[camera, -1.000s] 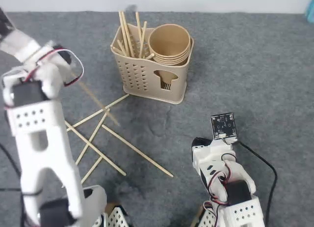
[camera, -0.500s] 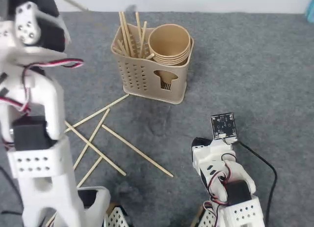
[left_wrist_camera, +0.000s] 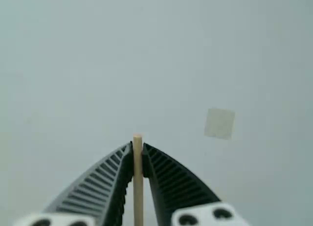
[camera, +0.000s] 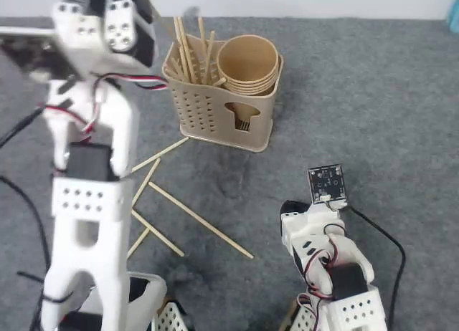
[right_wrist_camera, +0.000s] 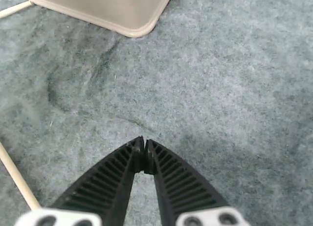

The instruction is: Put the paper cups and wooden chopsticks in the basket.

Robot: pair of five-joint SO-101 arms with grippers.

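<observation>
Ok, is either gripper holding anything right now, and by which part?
The left gripper is shut on a wooden chopstick, pinched close to one end. The right gripper is shut with nothing in it.

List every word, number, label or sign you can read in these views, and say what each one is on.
No text in these views can be read.
Small circuit board on an arm's wrist, high view: tiny marks, too small to read.
Basket: a cut-out shape in its wall, no lettering.
Pale square on the plain background, left wrist view: blank.
</observation>
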